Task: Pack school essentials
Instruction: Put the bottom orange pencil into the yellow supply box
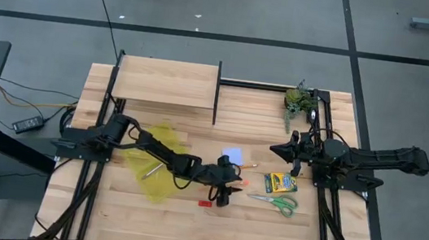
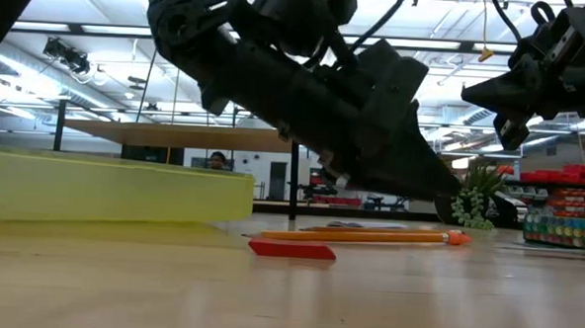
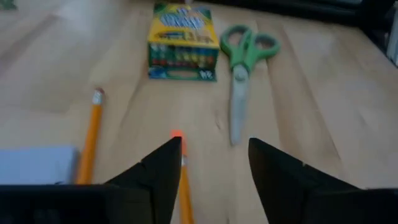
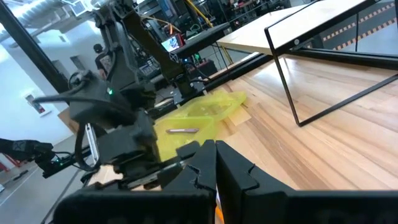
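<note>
Two arms share your worktop point(image 1: 185, 223). Your left tool point(image 3: 211, 168) sits near the centre, jaws partly apart and holding nothing, with an orange pencil point(image 3: 184, 186) lying beside one finger. Ahead lie the crayon box point(image 3: 182, 42) and green-handled scissors point(image 3: 242, 68), side by side with bare wood around them. The blue note pad point(image 1: 232, 154) and red eraser point(image 1: 205, 203) are close by. Your right tool point(image 1: 280, 151) hovers by the right edge, fingers together and holding nothing.

Items counted: two orange pencils point(image 3: 91, 137), one crayon box point(image 3: 183, 42), one pair of green-handled scissors point(image 3: 241, 68), one blue note pad point(image 1: 232, 155), one red eraser point(image 2: 292, 249), one yellow pouch point(image 1: 162, 163), one leafy clump point(image 1: 299, 100).
</note>
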### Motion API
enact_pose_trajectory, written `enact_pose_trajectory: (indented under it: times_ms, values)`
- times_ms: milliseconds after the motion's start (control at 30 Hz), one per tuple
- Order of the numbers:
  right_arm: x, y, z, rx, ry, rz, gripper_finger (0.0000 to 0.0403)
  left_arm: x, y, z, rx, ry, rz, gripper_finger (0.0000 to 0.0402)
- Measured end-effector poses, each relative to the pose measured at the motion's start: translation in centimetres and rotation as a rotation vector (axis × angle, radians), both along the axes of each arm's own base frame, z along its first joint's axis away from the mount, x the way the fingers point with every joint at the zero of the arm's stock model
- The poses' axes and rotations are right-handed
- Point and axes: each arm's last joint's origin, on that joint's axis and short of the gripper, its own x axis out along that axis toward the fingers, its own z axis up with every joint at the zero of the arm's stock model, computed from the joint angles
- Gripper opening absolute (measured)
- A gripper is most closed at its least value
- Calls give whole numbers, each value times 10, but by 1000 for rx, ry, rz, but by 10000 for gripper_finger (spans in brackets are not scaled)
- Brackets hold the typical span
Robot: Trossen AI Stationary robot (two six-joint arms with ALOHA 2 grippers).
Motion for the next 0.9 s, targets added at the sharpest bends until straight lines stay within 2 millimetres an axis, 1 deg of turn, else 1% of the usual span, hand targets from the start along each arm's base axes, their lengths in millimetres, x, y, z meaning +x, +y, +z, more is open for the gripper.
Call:
enact_pose_trajectory:
  times_ms: [167,467,700,900]
  values:
    - [0,0,0,0,1,0,10,-1,-7,-1,12,-8,12,204]
    - [0,0,0,0,1,0,10,-1,-6,-2,5,-7,18,183]
    - [0,0,0,0,0,0,10,1,0,-2,-35,-7,50,168]
    - [0,0,0,0,1,0,10,0,2,-4,-8,14,40,155]
